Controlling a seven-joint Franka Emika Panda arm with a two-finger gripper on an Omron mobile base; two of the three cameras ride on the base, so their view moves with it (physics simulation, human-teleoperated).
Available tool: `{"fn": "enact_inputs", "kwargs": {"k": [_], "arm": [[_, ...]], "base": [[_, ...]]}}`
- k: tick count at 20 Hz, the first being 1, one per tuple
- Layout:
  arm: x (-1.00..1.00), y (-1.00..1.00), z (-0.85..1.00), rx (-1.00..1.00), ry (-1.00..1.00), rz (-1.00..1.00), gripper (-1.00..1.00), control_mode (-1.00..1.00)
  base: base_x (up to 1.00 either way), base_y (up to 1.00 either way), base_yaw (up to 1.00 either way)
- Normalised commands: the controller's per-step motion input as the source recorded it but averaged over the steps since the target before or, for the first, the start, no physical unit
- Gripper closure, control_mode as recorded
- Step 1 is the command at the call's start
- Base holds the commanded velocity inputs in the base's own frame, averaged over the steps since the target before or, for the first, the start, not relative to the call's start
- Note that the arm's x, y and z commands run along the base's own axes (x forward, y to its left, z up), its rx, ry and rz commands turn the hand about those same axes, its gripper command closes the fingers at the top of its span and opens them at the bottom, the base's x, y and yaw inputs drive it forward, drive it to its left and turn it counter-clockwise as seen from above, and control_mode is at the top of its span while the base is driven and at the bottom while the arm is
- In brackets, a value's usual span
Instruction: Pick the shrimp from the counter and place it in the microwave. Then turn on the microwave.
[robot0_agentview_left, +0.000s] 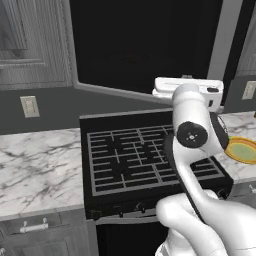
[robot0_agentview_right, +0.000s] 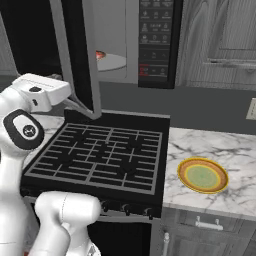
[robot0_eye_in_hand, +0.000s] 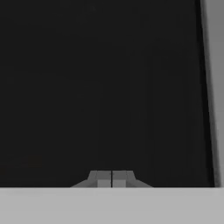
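The microwave (robot0_agentview_right: 125, 45) hangs above the stove (robot0_agentview_right: 100, 155), its dark door (robot0_agentview_right: 75, 55) swung wide open toward the arm, its grey inside and round turntable (robot0_agentview_right: 111, 61) exposed, its black keypad panel (robot0_agentview_right: 156, 42) to the right of the opening. Below the microwave, the black grated stove sits between two stretches of white marble tabletop (robot0_agentview_right: 220, 150). On the tabletop right of the stove lies a round yellow-rimmed green plate (robot0_agentview_right: 203, 176), with nothing on it. The robot's white hand is raised beside the lower edge of the open microwave door. In the hand view the fingers (robot0_eye_in_hand: 112, 178) are clenched together with nothing between them, facing the dark door surface. The shrimp (robot0_agentview_right: 100, 54) rests inside the microwave, on the turntable.
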Motion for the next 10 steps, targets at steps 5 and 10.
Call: {"fn": "enact_inputs", "kwargs": {"k": [5,10], "arm": [[0.55,0.00,0.06,0.00,0.09,0.20,1.00,-1.00],[0.48,0.00,0.12,0.00,0.14,0.17,1.00,-1.00]], "base": [[0.00,0.00,0.00],[0.00,0.00,0.00]]}}
